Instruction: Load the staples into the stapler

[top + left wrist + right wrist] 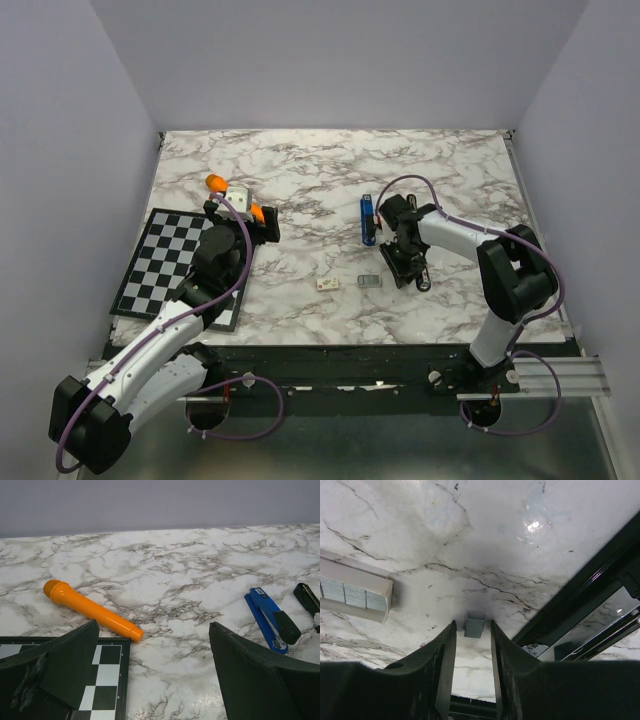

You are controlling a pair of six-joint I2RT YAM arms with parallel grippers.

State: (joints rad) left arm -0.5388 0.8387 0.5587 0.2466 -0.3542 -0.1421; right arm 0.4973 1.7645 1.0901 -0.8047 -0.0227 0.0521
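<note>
Right fingers (445, 660): slightly parted, tips either side of staples (475, 625) on surface (520, 555)
Left fingers (250, 670): wide apart, empty
Stapler (368, 220): farther than staples

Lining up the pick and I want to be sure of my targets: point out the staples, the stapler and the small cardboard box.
staples (475, 625): right wrist view, middle of the grey strip.
stapler (266, 619): left wrist view, blue upper arm.
cardboard box (327, 284): top view, its top face.
</note>
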